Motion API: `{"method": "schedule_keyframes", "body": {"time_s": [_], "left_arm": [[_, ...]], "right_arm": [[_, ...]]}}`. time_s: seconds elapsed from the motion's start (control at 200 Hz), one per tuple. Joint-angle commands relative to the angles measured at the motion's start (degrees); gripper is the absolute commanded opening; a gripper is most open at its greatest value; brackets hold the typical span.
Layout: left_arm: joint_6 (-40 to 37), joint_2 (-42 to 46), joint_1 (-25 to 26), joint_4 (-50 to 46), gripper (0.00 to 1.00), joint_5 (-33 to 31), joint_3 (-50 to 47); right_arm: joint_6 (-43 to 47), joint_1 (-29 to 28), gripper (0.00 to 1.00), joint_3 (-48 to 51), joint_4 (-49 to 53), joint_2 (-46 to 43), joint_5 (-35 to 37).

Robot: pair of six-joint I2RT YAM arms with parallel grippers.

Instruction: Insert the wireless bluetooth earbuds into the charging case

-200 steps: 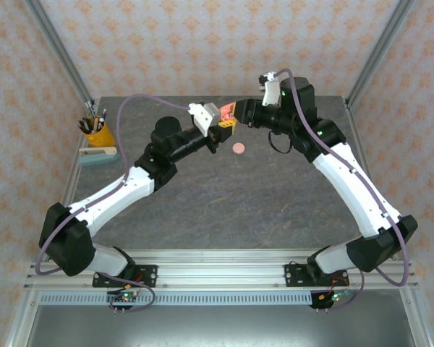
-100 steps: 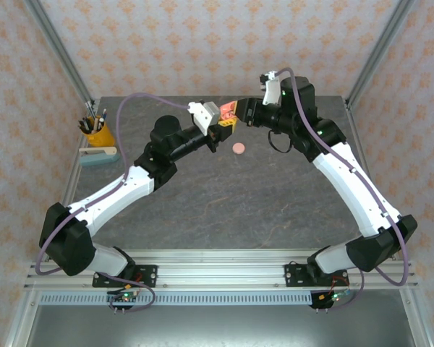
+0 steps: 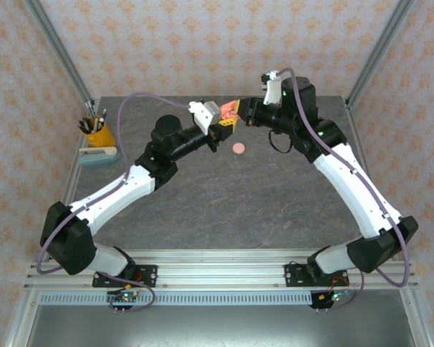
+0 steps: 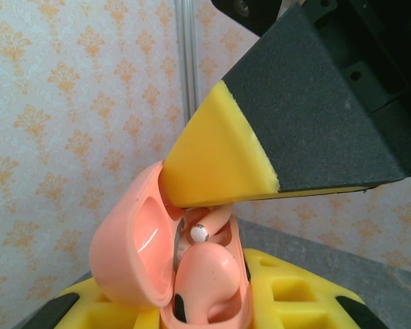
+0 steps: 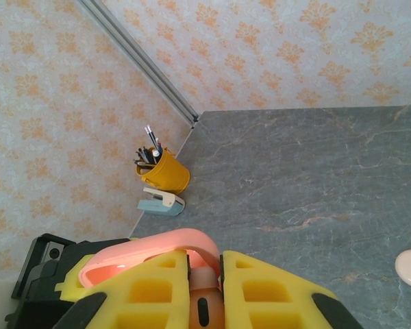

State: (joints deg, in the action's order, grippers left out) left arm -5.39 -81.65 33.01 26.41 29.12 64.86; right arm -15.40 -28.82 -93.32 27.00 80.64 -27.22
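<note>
Both arms meet above the back middle of the table (image 3: pixel 275 195), raised off the surface.

Left gripper (image 3: pixel 218 131): clenched on the charging case (image 4: pixel 133 253). Case pink, lid swung open to the left in the left wrist view, body seated between the yellow pads (image 4: pixel 298 288).

Earbud (image 4: pixel 204 273): pale pink, lying in the open case, its white-tipped stem pointing down and left in the left wrist view.

Right gripper (image 5: pixel 204 274): reaches in from the right, tips at the mouth of the case. One yellow finger (image 4: pixel 219 161) rests against the inner edge of the lid, just above the earbud stem. From its own wrist view the two fingers stand close together with the earbud showing in the narrow gap; cannot tell whether it is pinched or let go.

Room: table centre, near half and right side bare. A pink disc (image 3: pixel 239 148) lies on the table just in front of the meeting point, apart from both grippers. Pen cup (image 3: pixel 99 134) and stapler (image 3: pixel 98 156) sit at the left edge, well apart. Back wall and the corner posts stand close behind the grippers.
</note>
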Motion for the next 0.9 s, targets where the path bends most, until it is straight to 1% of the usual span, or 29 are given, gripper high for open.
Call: {"method": "schedule_keyframes", "body": {"time_s": [0.0,0.17,0.49,0.776,0.896], "left_arm": [[0.56,-0.62,0.48,1.41,0.0,0.17,1.89],[-0.51,-0.82,0.47,0.13,0.0,0.32,2.0],[-7.89,0.55,0.39,-9.72,0.0,1.8,3.88],[-8.89,1.05,0.43,-12.25,0.0,2.94,4.16],[-9.37,1.05,0.34,-13.2,0.0,3.89,4.57]], "right_arm": [[0.1,-0.14,0.11,-0.2,-2.15,-3.11,1.44],[2.29,-0.1,0.1,-1.2,0.13,-3.85,2.83],[11.37,-0.11,0.1,-3.9,7.32,-3.45,4.34],[16.39,-0.1,0.09,-6.12,12.19,-1.58,3.41],[18.65,-0.35,0.08,-6.78,14.07,-0.71,4.47]]}}
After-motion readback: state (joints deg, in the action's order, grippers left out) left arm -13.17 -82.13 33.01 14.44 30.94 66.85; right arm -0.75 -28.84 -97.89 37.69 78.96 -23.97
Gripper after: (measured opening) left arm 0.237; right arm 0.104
